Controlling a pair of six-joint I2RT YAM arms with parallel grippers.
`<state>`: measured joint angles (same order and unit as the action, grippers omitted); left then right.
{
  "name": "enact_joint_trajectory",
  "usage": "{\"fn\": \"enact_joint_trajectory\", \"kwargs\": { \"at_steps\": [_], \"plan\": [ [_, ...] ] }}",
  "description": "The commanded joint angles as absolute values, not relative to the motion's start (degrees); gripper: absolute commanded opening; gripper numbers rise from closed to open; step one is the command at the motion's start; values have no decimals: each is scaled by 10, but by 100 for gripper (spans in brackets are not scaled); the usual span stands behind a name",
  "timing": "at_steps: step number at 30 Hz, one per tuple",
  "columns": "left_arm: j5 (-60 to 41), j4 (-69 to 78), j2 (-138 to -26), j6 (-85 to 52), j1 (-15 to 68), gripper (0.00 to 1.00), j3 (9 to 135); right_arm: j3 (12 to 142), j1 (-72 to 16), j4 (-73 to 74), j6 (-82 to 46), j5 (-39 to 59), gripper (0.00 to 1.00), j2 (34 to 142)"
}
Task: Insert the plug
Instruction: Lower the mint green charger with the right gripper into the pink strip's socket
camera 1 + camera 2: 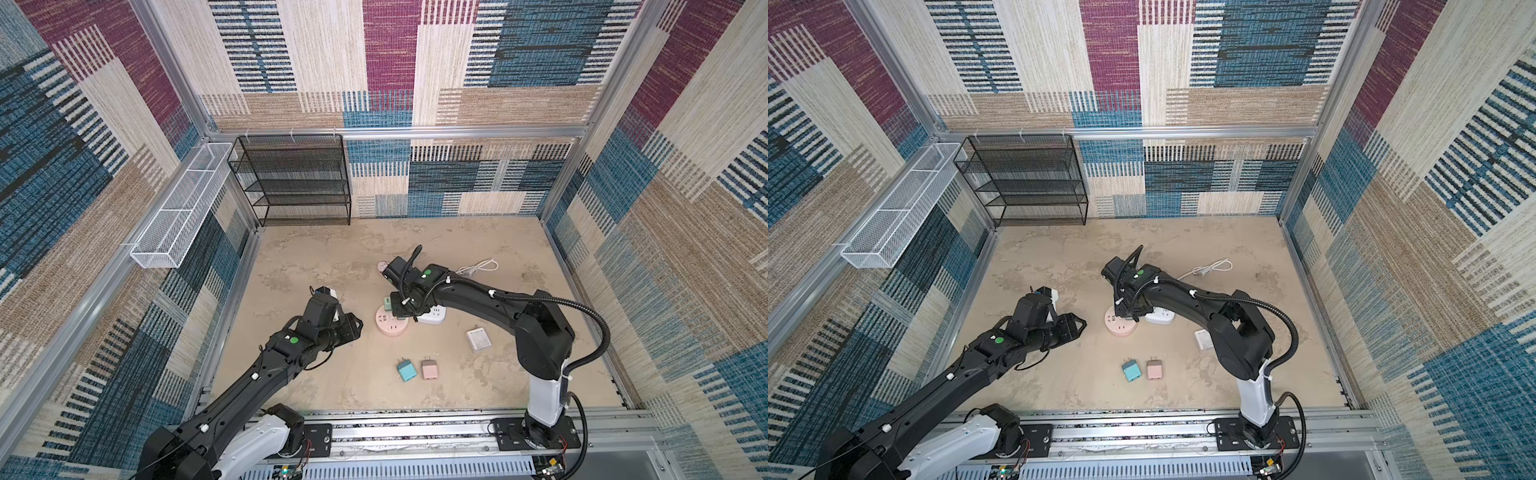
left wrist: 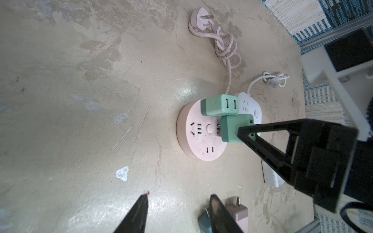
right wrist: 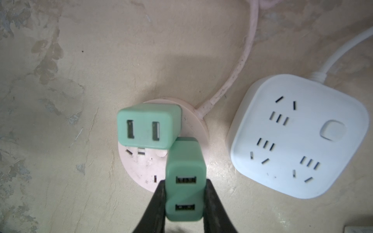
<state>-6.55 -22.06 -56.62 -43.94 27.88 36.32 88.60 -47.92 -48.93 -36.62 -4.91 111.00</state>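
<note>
We see the right jaws clamped on the sides of a green plug (image 3: 184,161), holding it over the pink round strip (image 2: 201,145) on the bench (image 1: 332,374). Its prongs point at the strip's face beside the middle button and part of them shows, so it's not seated; whether the tips are in the slots we cannot tell. A second green plug (image 2: 220,105) stands on the strip just beside it. White strip (image 3: 298,137) lies beside the pink one. Left jaws apart, empty, above the bench. Teal adapter (image 1: 406,370) and pink adapter (image 1: 430,369) lie side by side.
</note>
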Motion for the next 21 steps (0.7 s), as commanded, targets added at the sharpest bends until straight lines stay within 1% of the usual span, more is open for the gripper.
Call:
{"fn": "enact_joint_trajectory", "kwargs": {
  "at_steps": [1,10,21],
  "plan": [
    [-70,-210,-567,-437,279,54,361,896,-481,-518,-367,-63,0,1123],
    [-68,-207,-571,-435,278,54,357,948,-483,-582,-336,-78,0,1149],
    [-68,-201,-576,-435,279,54,354,951,-483,-607,-308,-86,0,1159]
  ]
}}
